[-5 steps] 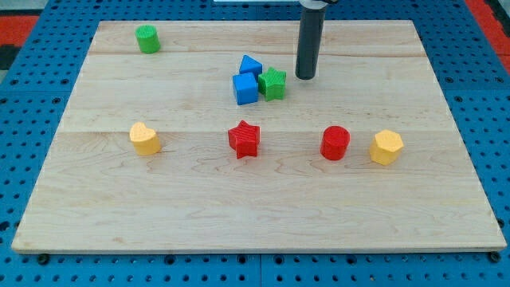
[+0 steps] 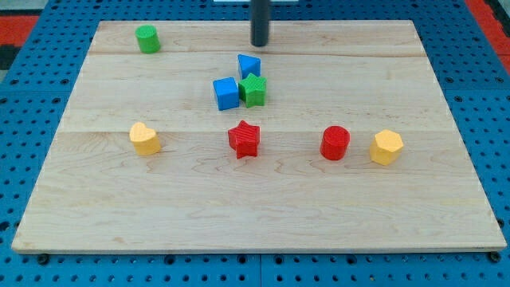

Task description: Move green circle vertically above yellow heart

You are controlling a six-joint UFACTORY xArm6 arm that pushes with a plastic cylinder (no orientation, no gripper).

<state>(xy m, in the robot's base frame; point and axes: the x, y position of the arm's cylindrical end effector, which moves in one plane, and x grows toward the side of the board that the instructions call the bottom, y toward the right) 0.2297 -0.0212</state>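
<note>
The green circle (image 2: 147,38) stands near the board's top left corner. The yellow heart (image 2: 144,138) lies well below it, at the view's left, almost in line with it. My tip (image 2: 260,44) rests on the board at the top centre, far to the right of the green circle and just above a blue triangle (image 2: 249,65). The tip touches no block.
A blue cube (image 2: 225,93) and a green star (image 2: 253,90) sit side by side below the blue triangle. A red star (image 2: 244,139), a red circle (image 2: 335,143) and a yellow hexagon (image 2: 386,147) lie in a row with the heart. The wooden board (image 2: 263,215) is ringed by blue pegboard.
My tip has moved left and towards the view's top. The blue cube and green star have shifted left by a small amount. The green circle and yellow heart have not moved.
</note>
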